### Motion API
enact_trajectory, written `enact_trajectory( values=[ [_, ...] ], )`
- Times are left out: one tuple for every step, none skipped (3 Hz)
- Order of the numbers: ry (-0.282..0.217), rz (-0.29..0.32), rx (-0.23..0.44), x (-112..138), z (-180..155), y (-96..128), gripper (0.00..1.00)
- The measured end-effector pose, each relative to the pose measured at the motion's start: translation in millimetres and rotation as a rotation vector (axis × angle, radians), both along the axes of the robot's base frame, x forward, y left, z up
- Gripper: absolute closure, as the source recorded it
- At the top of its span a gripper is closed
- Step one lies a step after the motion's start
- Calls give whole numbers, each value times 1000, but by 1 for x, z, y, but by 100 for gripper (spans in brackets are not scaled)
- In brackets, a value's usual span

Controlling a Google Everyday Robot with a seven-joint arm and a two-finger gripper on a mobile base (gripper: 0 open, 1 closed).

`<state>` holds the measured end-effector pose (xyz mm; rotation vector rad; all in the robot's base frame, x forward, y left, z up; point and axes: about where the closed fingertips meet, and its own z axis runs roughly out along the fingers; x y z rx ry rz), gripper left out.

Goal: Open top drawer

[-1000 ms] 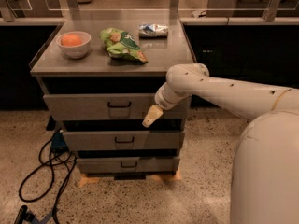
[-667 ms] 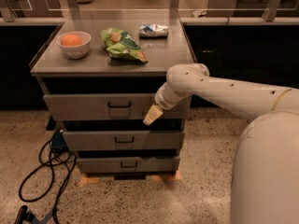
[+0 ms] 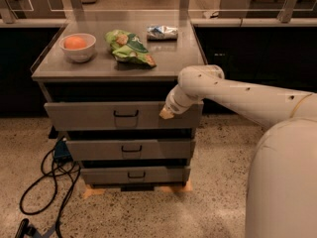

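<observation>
Cream gripper (image 3: 166,114) is sitting mid-frame against the wide grey metal top drawer (image 3: 84,116), right of its black bracket handle (image 3: 126,114). Grip state cannot be told. Offset is risking a missed handle.

The top drawer (image 3: 84,115) is seen as a grey metal front, the widest and tallest of three, set level just beneath the counter (image 3: 99,68), with a dark gap above it. A small black bracket handle (image 3: 126,114) is fixed at its centre. The hand (image 3: 166,114) is seen before the panel's right part, apart from the handle.
</observation>
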<state>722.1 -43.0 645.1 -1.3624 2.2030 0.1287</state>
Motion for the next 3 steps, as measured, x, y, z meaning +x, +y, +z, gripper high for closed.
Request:
enact_trajectory(
  values=[
    [0,0,0,0,9,-1,87],
    [0,0,0,0,16,-1,100],
    [-6,1,-4,-21,10,3,100]
  ],
)
